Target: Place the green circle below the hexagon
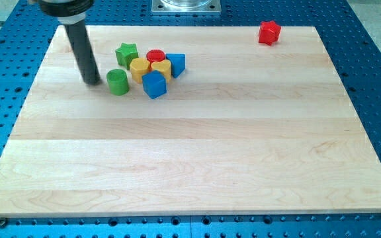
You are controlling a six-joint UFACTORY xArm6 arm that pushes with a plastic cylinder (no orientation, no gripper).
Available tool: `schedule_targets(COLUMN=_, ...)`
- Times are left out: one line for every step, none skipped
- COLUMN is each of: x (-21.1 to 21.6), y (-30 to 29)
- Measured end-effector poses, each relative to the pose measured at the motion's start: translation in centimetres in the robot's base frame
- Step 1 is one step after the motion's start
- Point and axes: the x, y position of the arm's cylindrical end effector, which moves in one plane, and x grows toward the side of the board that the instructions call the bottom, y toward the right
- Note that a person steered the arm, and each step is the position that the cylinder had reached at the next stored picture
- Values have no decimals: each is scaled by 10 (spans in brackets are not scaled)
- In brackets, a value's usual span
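Seven blocks cluster upper left: green circle (118, 81) just right of my tip (92, 82), fingerless; red hexagon (268, 32) far upper right.

My tip (92, 82) sits just left of the green circle (118, 82).

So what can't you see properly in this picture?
- My tip: camera view, left of the green circle; whether they touch is too fine to tell.
- Rod's top: cut off by the view's top edge.
- Yellow blocks and red circle: partly hidden by their neighbours, so their shapes are unclear.
- Red block: too small to name its shape.
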Motion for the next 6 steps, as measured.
schedule_targets(x=14, y=40)
schedule_targets(x=22, y=68)
schedule_targets(x=23, y=70)
schedule_targets(x=33, y=71)
schedule_targets(x=33, y=87)
schedule_targets(x=33, y=90)
